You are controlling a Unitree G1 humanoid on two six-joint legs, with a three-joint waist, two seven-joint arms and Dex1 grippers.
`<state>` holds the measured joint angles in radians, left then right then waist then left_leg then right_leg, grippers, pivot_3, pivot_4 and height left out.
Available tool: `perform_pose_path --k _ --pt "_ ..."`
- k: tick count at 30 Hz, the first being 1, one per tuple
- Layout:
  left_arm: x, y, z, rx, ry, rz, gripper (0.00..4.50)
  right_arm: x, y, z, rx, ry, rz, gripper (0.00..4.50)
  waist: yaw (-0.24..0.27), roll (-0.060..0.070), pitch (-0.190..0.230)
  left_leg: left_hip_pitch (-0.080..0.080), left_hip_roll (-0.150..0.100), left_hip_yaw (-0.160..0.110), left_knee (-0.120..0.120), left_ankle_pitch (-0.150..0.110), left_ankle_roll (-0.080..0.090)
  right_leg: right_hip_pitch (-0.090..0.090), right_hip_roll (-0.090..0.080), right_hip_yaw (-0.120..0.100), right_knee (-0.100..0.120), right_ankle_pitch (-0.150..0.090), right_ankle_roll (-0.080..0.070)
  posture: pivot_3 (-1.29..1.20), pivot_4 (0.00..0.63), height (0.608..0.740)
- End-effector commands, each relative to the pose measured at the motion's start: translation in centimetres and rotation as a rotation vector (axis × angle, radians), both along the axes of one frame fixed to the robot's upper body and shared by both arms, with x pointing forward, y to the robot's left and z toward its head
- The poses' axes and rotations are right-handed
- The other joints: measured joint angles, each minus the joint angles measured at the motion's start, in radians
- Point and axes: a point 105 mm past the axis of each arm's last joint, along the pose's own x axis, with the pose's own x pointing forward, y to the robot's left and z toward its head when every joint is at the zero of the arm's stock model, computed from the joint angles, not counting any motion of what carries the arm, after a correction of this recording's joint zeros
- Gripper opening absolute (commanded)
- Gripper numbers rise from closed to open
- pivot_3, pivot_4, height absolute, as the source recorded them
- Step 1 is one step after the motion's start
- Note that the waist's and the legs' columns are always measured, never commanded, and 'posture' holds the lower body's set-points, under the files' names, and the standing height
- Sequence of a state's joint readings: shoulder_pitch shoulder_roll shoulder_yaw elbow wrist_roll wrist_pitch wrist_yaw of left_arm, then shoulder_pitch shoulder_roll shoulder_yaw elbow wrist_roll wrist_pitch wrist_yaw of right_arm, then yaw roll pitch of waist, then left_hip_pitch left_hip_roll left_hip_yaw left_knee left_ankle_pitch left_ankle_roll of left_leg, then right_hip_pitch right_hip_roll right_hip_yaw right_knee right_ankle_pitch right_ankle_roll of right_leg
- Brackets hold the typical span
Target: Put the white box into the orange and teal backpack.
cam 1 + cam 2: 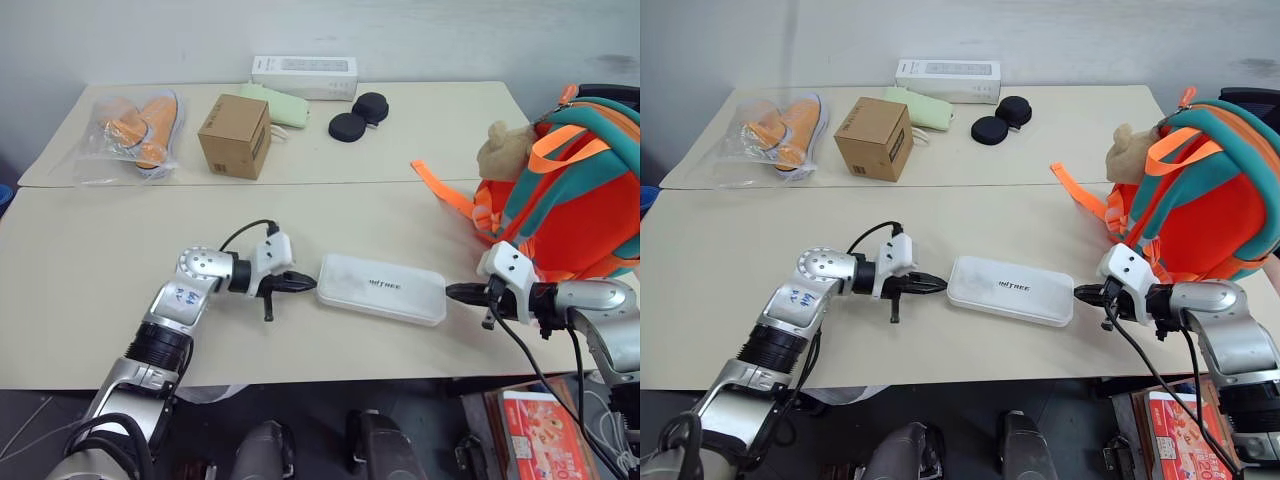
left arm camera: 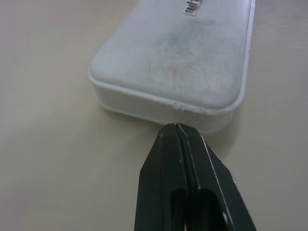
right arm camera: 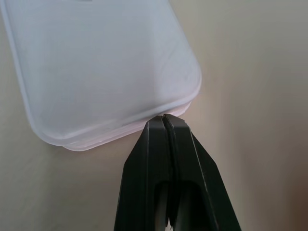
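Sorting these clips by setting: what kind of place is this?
Probably an indoor test room, not a home: two plain tables against a bare wall, with unrelated props laid out, such as bagged shoes and a cardboard cube.

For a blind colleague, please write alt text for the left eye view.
A long white box lies on a beige table, with the left pincer and right pincer, both shut, pressed at its two short ends. An orange and teal backpack stands at the right; a brown cardboard cube sits farther back.
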<state>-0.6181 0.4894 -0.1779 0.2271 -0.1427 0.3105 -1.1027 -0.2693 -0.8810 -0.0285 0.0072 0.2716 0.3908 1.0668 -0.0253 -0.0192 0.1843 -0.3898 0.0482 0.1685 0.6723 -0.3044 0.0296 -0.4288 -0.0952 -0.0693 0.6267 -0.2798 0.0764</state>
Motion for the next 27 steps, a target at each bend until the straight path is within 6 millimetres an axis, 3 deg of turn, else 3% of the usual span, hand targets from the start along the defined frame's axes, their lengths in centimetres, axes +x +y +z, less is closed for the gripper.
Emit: perform_pose_path --k 1,5,8,14,22,27 --pt "1.2 1.2 2.9 -0.173 0.092 0.147 0.41 0.0 -0.2 0.6 -0.010 -0.023 0.007 0.00 0.000 0.000 0.000 0.000 0.000 0.000 0.000 0.000 0.000 0.000 0.000 0.000 0.000 0.000 0.000 0.00 0.150 0.740" --pt "0.9 2.5 3.4 -0.239 0.347 0.211 1.52 -0.4 -0.9 0.4 -0.035 -0.008 0.006 0.00 0.000 0.000 0.000 -0.001 0.000 0.000 0.003 0.000 0.000 0.000 0.000 -0.001 0.001 0.000 0.000 0.00 0.150 0.740" --pt "0.7 3.2 2.8 -0.288 0.698 0.292 2.52 -1.1 -1.2 0.0 -0.027 0.020 0.001 0.00 0.005 0.000 0.000 -0.001 0.000 -0.001 0.003 0.000 0.000 0.001 0.002 -0.001 0.001 0.000 0.000 0.00 0.150 0.740" --pt "0.8 2.3 1.6 -0.270 0.851 0.306 4.36 -1.6 -1.3 -0.4 -0.030 0.033 -0.002 0.00 0.002 0.000 0.000 -0.001 0.000 -0.001 0.006 0.000 0.000 0.001 0.002 -0.001 0.002 0.000 0.001 0.00 0.150 0.740" --pt "0.4 -2.3 -1.0 -0.176 0.941 0.229 4.36 -1.5 -0.4 -0.6 -0.022 0.028 0.016 0.00 0.018 0.000 0.000 -0.001 -0.001 -0.001 0.007 -0.001 -0.001 0.001 0.000 0.000 0.002 0.000 0.001 0.00 0.150 0.740" --pt "0.8 -5.7 -1.2 -0.175 0.964 0.188 4.36 -1.2 0.4 -0.9 -0.017 0.023 0.031 0.00 0.030 0.000 0.000 -0.001 -0.001 -0.001 0.009 -0.001 0.000 0.002 -0.001 0.000 0.002 0.000 0.001 0.00 0.150 0.740"
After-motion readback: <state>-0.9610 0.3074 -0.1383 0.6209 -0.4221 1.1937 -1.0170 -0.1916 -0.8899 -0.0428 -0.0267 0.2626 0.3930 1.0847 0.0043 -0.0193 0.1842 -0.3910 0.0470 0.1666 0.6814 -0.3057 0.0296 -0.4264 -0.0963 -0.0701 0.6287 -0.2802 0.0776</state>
